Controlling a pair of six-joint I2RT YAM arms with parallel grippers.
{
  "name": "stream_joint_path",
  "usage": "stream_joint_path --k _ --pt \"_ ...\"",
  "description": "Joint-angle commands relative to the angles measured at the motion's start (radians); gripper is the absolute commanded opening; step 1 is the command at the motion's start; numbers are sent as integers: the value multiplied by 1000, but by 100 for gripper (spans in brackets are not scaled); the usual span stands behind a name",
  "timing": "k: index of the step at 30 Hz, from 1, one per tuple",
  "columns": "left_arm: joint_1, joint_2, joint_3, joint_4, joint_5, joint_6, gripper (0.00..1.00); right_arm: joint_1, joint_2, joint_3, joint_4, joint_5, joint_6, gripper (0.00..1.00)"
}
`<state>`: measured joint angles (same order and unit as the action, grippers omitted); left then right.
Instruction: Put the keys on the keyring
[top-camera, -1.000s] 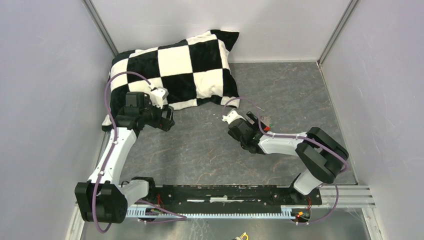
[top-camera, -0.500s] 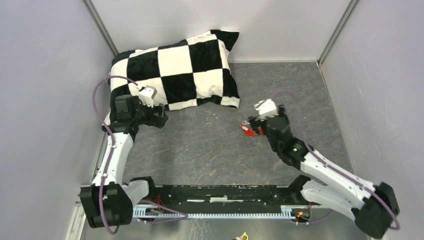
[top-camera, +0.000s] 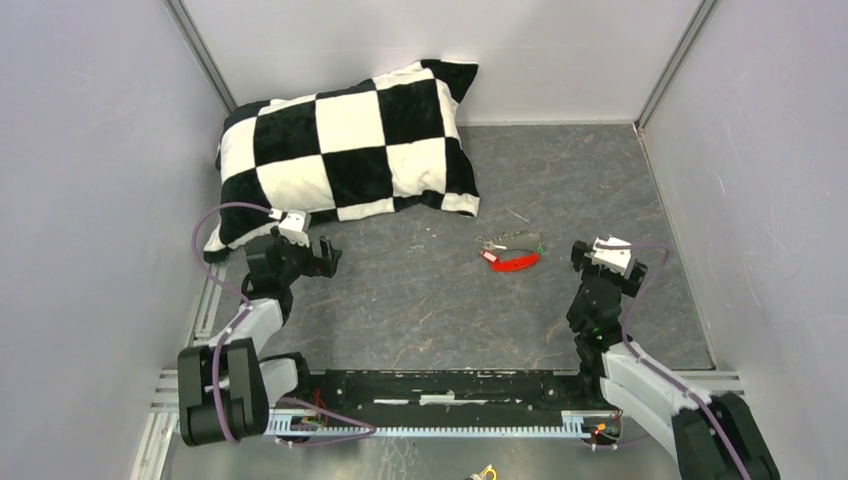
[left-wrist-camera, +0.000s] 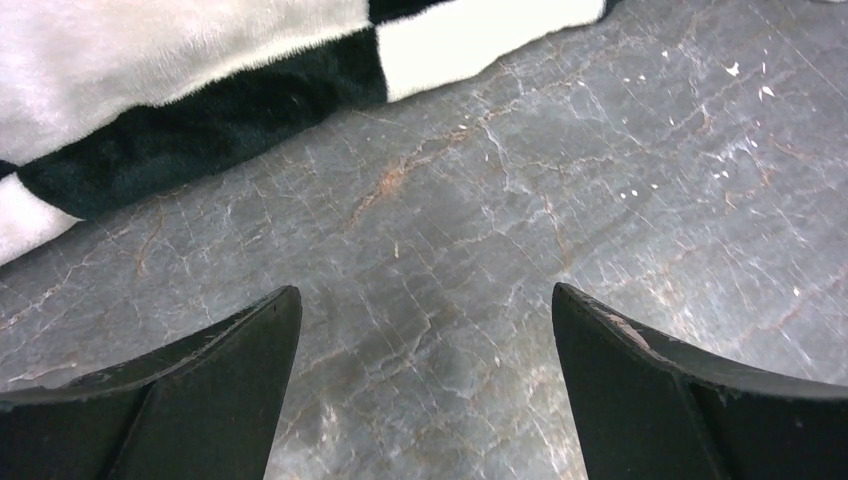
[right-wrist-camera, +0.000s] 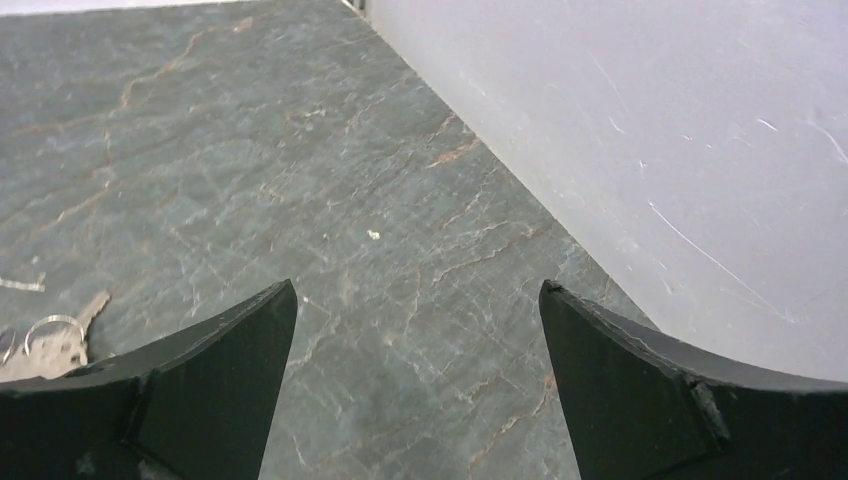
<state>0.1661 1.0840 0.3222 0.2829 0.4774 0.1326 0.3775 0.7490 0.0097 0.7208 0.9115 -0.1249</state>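
Some floor (top-camera: 420, 290) between keyring (top-camera: 511, 262) and right claw (right-wrist-camera: 417, 290), wall (right-wrist-camera: 650, 120) beside.

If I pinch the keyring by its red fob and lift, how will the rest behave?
The red fob looks like rigid curved plastic, so it should lift as one stiff piece. The thin chain lies slack beside it, so it will probably dangle and swing.

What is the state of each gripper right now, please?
Left gripper: open, holding nothing.
Right gripper: open, holding nothing.
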Motion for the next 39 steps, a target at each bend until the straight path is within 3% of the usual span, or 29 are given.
stream_joint_path --k 1,4,10,16,19,22,24,25,39 --pt "7 76 -80 450 -10 -98 100 -41 153 -197 382 -1 36 98" --pt "7 128 -168 684 -21 -120 100 -48 258 -194 490 -28 7 98" --pt "6 203 -196 876 -29 -168 100 -59 442 -142 620 -112 -66 98" --pt "7 446 -221 1237 -67 -230 100 -120 579 -90 664 -223 -74 98" --pt "-13 396 -200 1091 -110 -183 100 -152 594 -47 592 -289 -57 98" --pt "-29 509 -176 1189 -127 -205 100 -215 600 13 485 -391 -23 98" --pt "-65 457 -110 965 -170 -154 100 -232 604 28 465 -417 -17 98" --pt "-99 455 -100 937 -205 -116 100 -242 605 32 452 -438 -10 98" --pt "-103 457 -116 980 -215 -122 100 -248 593 18 470 -439 -10 98"
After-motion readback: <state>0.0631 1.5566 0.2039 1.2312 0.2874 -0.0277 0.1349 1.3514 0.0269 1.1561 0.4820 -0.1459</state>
